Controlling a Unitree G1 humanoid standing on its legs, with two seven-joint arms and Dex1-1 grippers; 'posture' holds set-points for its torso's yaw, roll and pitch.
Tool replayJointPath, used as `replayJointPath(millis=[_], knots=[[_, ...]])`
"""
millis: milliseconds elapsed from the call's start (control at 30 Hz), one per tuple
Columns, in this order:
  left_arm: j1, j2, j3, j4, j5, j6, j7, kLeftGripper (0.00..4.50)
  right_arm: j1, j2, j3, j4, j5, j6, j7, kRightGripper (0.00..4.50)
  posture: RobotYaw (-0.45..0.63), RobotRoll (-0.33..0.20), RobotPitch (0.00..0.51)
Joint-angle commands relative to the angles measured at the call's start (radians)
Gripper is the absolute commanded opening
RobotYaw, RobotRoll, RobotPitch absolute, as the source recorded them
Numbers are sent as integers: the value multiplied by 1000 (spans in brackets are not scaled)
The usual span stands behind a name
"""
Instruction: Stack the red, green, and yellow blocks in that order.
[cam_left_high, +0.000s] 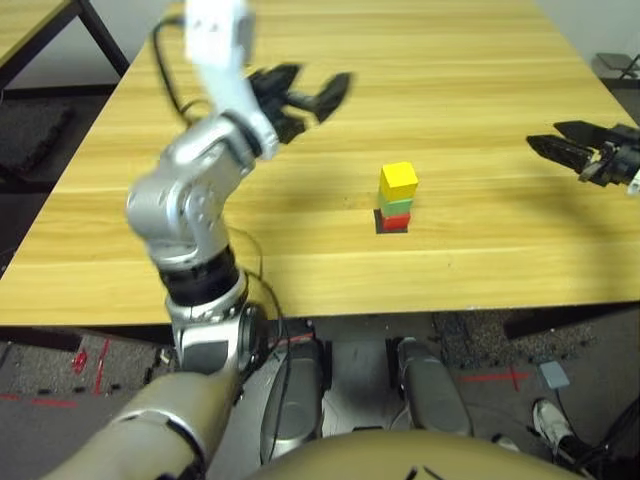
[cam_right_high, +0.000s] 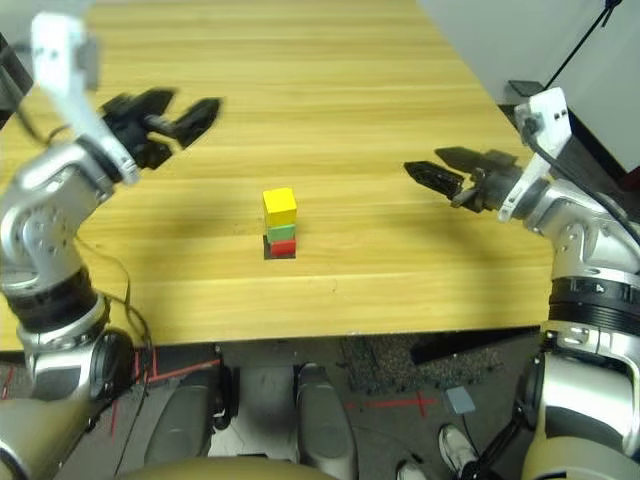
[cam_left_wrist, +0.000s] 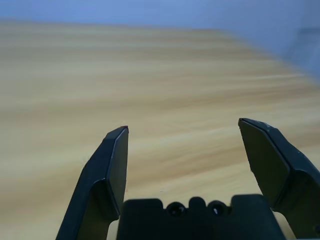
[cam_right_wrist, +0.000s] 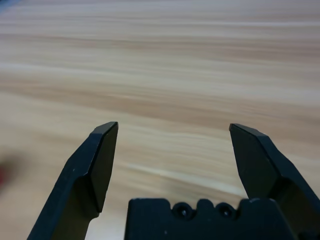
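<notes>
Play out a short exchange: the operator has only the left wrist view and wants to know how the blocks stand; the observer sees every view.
Operator: I have bare wood between open fingers. How are the blocks stacked?
Observer: The yellow block is on top, the green block in the middle, the red block at the bottom.
Operator: What is under them?
Observer: A flat black patch on the table; its edge shows around the red block.
Operator: Then I'll leave the stack alone.
</notes>
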Motion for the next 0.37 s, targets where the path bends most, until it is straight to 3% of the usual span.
replayJointPath(millis=[33, 167, 367], knots=[[71, -2, -12, 66, 26, -200, 38, 4493, -71, -12, -42, 212, -42, -241, -95, 4500, 167, -109, 111], [116, 11, -48, 174, 46, -382, 50, 4493, -123, -31, -34, 376, -84, -376, -141, 4500, 160, -118, 113], [151, 32, -57, 303, 61, -564, 96, 4493, -137, -26, -34, 458, -114, -432, -197, 4500, 182, -128, 117]])
